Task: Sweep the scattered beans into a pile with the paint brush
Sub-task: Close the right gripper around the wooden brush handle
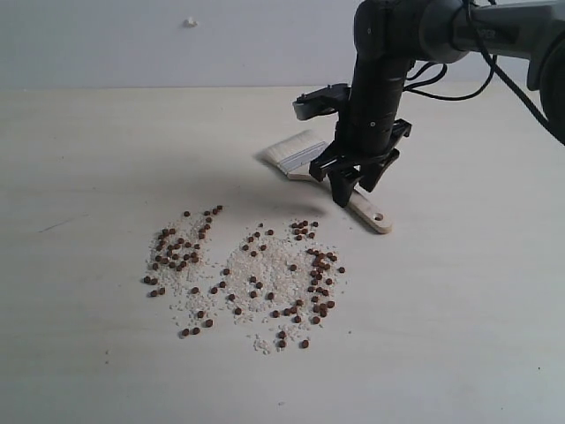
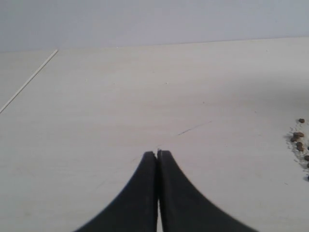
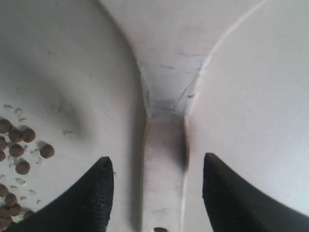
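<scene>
The paint brush [image 1: 305, 156] lies flat on the pale table, bristles at the far left, its wooden handle [image 1: 371, 214] with the hole pointing to the near right. My right gripper [image 1: 355, 187] hangs open just above the handle [image 3: 164, 159], one finger on each side, not touching it. The beans [image 1: 252, 265] lie scattered among white grains in a broad patch in front of the brush; some beans [image 3: 17, 150] show beside the right fingers. My left gripper [image 2: 157, 153] is shut on nothing over bare table, with a few beans [image 2: 299, 140] off to one side.
A pale wall runs along the back of the table [image 1: 106, 159]. A thin seam line [image 2: 29, 79] crosses the table in the left wrist view. The right arm [image 1: 388, 62] and its cables rise over the back right.
</scene>
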`<state>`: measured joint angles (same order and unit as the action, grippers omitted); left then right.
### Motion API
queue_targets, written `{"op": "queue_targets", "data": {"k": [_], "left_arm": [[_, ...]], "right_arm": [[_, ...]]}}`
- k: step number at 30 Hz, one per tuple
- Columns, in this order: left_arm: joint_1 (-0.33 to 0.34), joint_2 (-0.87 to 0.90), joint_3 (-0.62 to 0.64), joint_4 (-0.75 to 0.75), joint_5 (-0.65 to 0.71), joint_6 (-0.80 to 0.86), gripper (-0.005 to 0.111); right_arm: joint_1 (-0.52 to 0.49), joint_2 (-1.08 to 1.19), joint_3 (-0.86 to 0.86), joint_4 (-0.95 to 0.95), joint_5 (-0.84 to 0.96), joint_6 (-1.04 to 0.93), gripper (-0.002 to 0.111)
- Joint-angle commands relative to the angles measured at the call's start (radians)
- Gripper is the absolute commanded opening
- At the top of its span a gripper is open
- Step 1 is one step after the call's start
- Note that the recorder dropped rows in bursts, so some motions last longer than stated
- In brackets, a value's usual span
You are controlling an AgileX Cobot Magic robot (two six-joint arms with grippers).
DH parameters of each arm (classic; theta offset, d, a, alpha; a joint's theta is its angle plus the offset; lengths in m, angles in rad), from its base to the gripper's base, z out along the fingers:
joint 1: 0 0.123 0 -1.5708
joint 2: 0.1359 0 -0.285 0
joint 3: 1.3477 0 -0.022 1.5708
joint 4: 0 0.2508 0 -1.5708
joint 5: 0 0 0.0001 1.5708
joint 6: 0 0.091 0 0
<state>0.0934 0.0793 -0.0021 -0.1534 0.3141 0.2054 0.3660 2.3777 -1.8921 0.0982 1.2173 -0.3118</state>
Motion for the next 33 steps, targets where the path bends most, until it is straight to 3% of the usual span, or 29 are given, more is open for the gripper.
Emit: {"op": "queue_targets", "data": {"k": [1, 21, 25, 29, 33], "left_arm": [[0.001, -0.005, 0.002, 0.005, -0.004, 0.001, 0.0], [0.001, -0.005, 0.002, 0.005, -0.004, 0.001, 0.0], [0.001, -0.005, 0.002, 0.005, -0.004, 0.001, 0.0], [0.001, -0.005, 0.002, 0.005, -0.004, 0.001, 0.0], [0.001, -0.005, 0.002, 0.005, -0.004, 0.001, 0.0]], "right_arm": [[0.001, 0.0, 0.045, -0.05, -0.009, 0.001, 0.053], [0.001, 0.0, 0.179, -0.043, -0.172, 0.031, 0.046], [0.001, 0.0, 0.183, -0.051, -0.169, 0.088, 0.034], [0.001, 0.0, 0.183, -0.049, -0.15, 0.101, -0.001], [0.001, -0.004, 0.183, -0.049, -0.144, 0.105, 0.0]]}}
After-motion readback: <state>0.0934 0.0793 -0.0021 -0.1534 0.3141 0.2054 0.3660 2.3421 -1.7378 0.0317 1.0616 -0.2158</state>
